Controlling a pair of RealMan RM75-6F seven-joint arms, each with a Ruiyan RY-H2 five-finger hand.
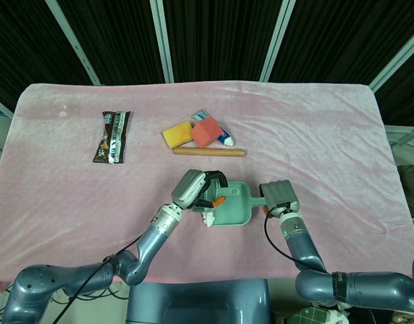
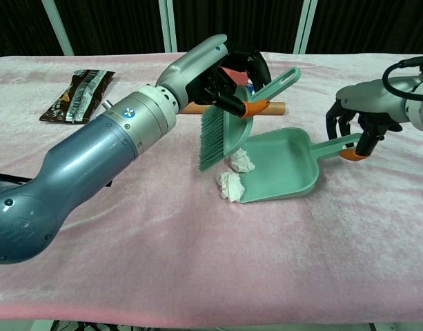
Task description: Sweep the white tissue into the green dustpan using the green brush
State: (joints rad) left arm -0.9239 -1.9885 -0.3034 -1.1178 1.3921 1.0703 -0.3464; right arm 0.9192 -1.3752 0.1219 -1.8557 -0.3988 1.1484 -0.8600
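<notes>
My left hand [image 2: 221, 65] [image 1: 193, 189] grips the green brush [image 2: 214, 134] by its handle, holding it raised with the bristles pointing down, left of the pan's mouth. The green dustpan [image 2: 287, 169] [image 1: 235, 210] lies flat on the pink cloth. My right hand [image 2: 366, 110] [image 1: 279, 196] holds its handle. The white tissue is in two lumps. One lump [image 2: 242, 161] sits just inside the pan's front lip. The other lump [image 2: 230, 185] [image 1: 208, 219] lies on the cloth against the lip, below the bristles.
At the back of the cloth lie a yellow sponge [image 1: 176, 135], a red block [image 1: 207, 130], a small tube [image 1: 224, 139] and a wooden stick [image 1: 209, 152]. A brown snack wrapper [image 1: 112, 137] lies far left. The table's front edge is well in front of the pan.
</notes>
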